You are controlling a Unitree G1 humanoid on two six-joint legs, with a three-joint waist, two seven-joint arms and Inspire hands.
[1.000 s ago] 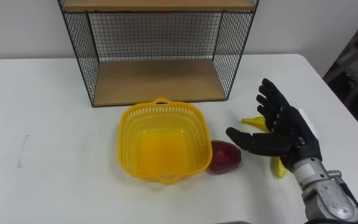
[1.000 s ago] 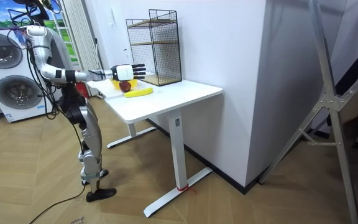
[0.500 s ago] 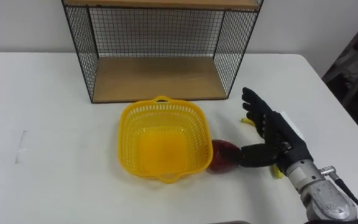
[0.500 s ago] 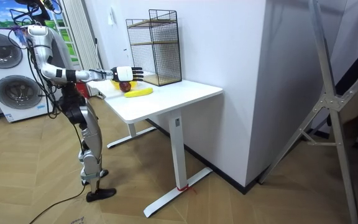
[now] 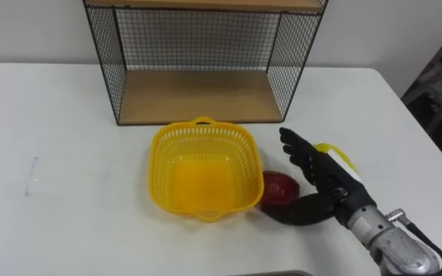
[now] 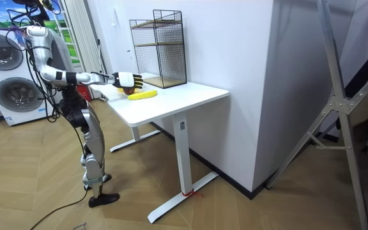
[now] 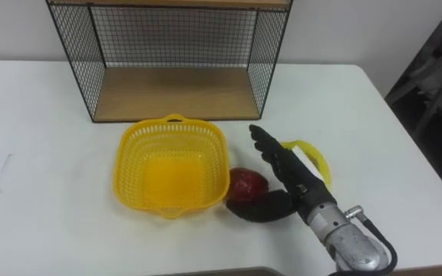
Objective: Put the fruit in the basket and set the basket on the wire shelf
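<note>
A: Quick, where's the fruit?

B: 2 pieces, both on the white bench (image 5: 52, 115), none in the basket. Red fruit (image 5: 279, 186) sits just outside the yellow basket (image 5: 159, 153), at its 3 o'clock, touching or nearly touching the wall. Banana (image 5: 338, 156) lies at about 2 o'clock from the red fruit, partly hidden behind the hand.

A: Which hand?

B: Right robot hand (image 5: 327, 185), coming in from 5 o'clock. Fingers stretched out straight toward 10 o'clock, passing the red fruit's right side. Thumb reaches under the fruit's near edge, looks like contact. Nothing gripped, so the hand is spread wide.

A: Basket?

B: Upright, empty, middle of the bench. Wire shelf (image 5: 198, 96) stands at its 12 o'clock, just beyond the rim, and its lower wooden board is bare.

A: Robot stance?

B: Room view: standing at the bench end on the room view's left, right arm held out level over the top.
</note>
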